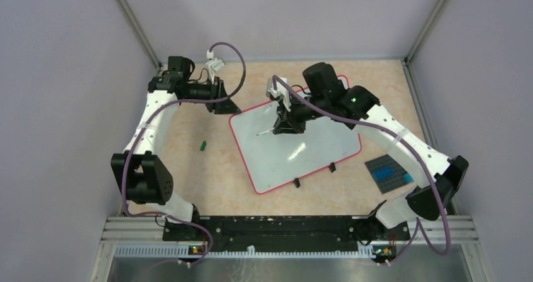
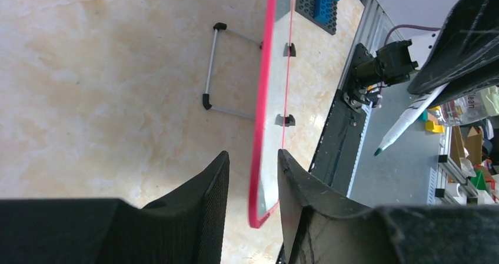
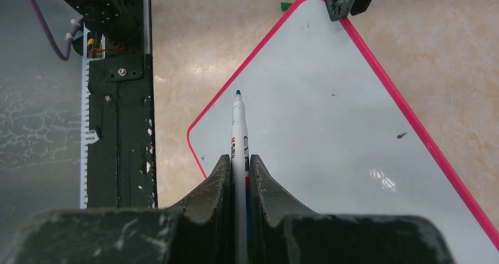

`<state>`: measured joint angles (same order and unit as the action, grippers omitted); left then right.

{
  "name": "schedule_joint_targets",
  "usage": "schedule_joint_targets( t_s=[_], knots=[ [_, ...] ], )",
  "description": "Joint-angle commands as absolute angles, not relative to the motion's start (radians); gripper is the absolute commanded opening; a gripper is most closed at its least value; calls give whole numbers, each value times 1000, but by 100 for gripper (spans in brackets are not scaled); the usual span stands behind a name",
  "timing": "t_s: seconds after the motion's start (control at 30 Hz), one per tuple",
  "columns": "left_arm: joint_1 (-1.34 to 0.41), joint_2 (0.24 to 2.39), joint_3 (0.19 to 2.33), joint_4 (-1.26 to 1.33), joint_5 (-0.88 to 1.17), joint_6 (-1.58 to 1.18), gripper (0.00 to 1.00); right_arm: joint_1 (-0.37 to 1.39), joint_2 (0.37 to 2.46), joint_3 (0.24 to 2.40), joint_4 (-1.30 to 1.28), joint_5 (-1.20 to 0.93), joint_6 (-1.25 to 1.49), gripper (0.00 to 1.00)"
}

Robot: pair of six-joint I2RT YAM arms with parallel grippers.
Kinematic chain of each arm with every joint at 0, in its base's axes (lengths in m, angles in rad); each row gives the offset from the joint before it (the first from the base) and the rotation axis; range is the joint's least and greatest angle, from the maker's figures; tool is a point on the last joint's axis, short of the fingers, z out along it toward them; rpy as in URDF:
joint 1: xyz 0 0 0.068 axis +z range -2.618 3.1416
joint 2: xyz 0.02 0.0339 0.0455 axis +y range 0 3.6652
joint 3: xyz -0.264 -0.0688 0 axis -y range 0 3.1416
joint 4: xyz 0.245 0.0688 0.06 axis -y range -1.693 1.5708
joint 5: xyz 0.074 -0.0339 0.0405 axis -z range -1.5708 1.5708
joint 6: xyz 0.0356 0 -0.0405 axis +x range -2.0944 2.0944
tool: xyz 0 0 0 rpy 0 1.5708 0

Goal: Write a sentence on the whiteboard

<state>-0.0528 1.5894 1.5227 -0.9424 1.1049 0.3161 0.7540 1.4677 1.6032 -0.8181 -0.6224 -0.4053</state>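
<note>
1. Pale lilac walls with metal corner posts close in a beige, marble-patterned worktop (image 1: 188, 181), with both arm bases bolted to a black rail at its near edge.
2. The whiteboard (image 1: 302, 150), red-rimmed with rounded corners, sits near the middle of the worktop, turned at an angle. Two small black feet show on its near edge.
3. The left claw (image 1: 224, 106) is at the board's far left corner. In the left wrist view its fingers (image 2: 203, 199) stand spread, with the red rim of the whiteboard (image 2: 278, 87) passing between them and a gap on either side.
4. That view also shows a grey wire stand (image 2: 210, 70) with black ends beside the board's edge. Whether the board lies flat there I cannot tell.
5. The right claw (image 3: 239, 157) is pressed together on a white marker (image 3: 238, 129), pinching its barrel. The green tip points out over the whiteboard (image 3: 318, 111) near one rounded corner. Whether the tip touches the surface I cannot tell.
6. The board's face carries a few small dark specks (image 3: 402, 136).
7. A small green piece (image 1: 203, 146) lies on the worktop to the left of the board, apart from it.
8. A dark grey studded plate (image 1: 384, 172) holding blue bricks (image 2: 322, 6) rests to the right of the board, near the right arm.
</note>
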Motion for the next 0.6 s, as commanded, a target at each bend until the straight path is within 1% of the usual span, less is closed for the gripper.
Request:
schedule_joint_targets(
  t_s=[0.0,0.17,0.37,0.57],
  knots=[
    [-64,1507,1468,-897,1154,295,40,817,1506,1663,-697,-512,-326,0],
    [-63,1519,1468,-890,1183,291,35,898,1548,1688,-661,-368,-328,0],
    [-63,1542,1474,-890,1201,291,29,909,1560,1684,-616,-345,-289,0],
    [-64,1551,1462,-892,1212,290,32,909,1574,1704,-616,-354,-272,0]
  ],
)
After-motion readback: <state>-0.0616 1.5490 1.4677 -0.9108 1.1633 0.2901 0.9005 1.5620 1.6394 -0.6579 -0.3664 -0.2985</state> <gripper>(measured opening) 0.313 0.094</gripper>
